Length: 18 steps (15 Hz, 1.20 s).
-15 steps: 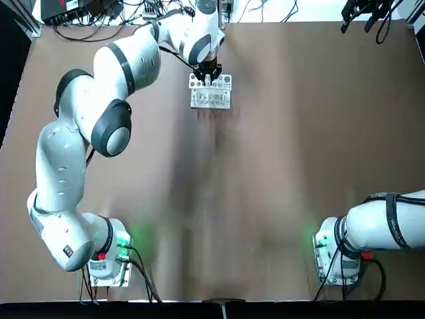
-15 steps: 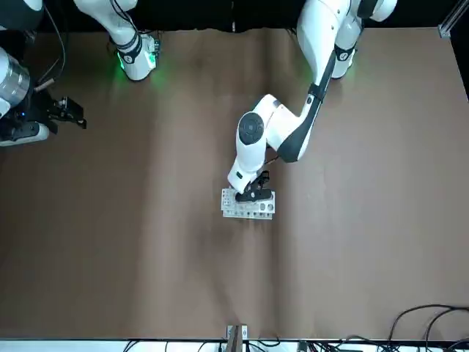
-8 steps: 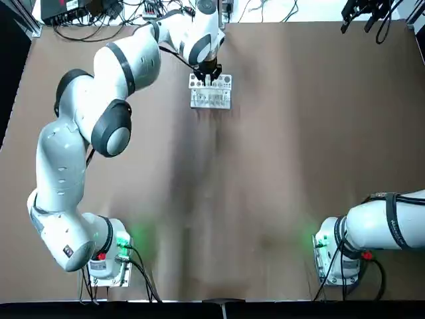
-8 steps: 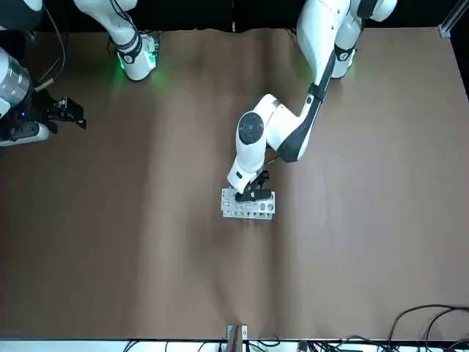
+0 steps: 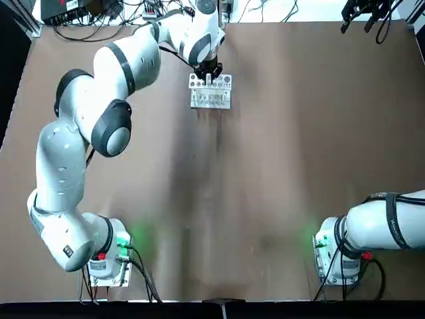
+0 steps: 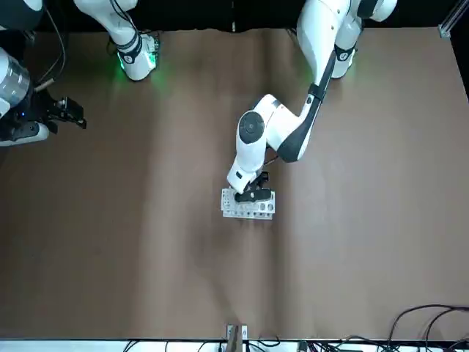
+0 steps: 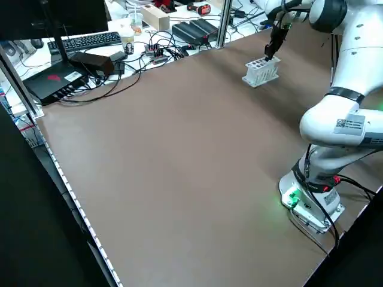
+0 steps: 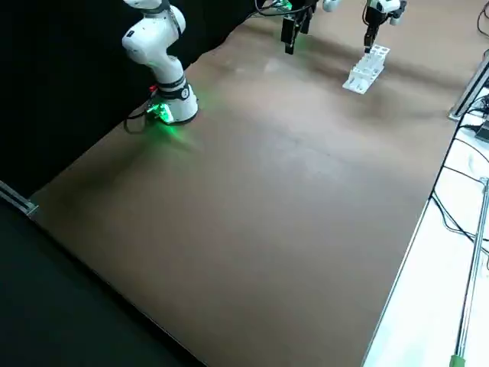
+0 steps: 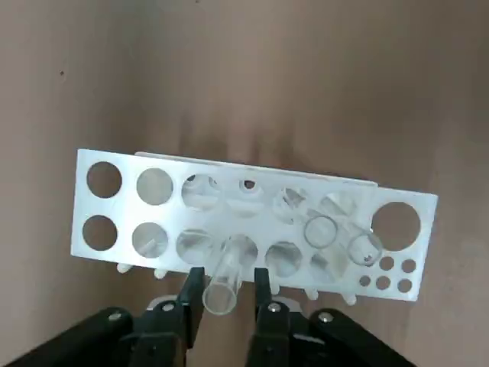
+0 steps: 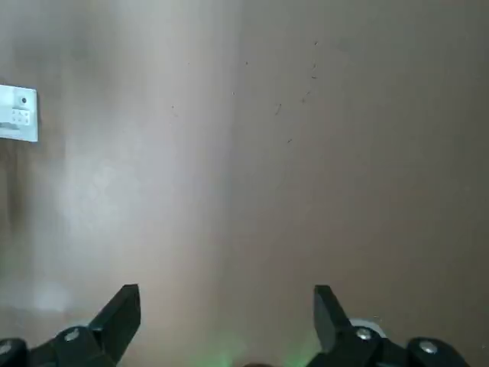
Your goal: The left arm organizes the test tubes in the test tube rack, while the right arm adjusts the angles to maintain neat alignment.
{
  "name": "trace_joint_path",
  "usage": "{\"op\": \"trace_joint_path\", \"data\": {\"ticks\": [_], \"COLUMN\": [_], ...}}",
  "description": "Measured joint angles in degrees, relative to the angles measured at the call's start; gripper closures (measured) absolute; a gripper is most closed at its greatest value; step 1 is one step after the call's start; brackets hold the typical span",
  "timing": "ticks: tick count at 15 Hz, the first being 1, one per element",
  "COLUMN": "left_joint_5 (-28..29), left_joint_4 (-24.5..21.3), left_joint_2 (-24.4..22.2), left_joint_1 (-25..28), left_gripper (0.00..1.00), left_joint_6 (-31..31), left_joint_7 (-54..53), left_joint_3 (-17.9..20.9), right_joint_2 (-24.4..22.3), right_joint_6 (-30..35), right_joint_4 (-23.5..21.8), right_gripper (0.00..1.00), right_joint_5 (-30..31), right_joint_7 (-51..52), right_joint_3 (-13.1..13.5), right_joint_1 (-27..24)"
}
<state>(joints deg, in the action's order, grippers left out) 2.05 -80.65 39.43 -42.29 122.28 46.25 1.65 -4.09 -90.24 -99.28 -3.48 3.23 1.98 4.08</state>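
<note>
One test tube stands between the left gripper's slightly parted fingers, leaning from its hole in the rack, so closing on it should come next.

So relative to the test tube rack: top cam's straight overhead, front cam faces it from across the table, side cams look down diagonally, left wrist cam's closest. Both wrist views share it.
</note>
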Motion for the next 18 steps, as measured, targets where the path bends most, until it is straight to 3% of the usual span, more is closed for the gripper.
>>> {"op": "trace_joint_path", "data": {"ticks": [18], "left_joint_5": [0.00], "left_joint_4": [0.00], "left_joint_2": [0.00], "left_joint_1": [0.00], "left_gripper": [0.71], "left_joint_6": [0.24], "left_joint_7": [0.00], "left_joint_3": [0.01], "right_joint_2": [0.00], "right_joint_6": [0.00], "right_joint_4": [0.00], "right_gripper": [0.00], "right_joint_5": [0.00], "right_joint_7": [0.00], "right_joint_3": [-0.01], "right_joint_1": [0.03]}}
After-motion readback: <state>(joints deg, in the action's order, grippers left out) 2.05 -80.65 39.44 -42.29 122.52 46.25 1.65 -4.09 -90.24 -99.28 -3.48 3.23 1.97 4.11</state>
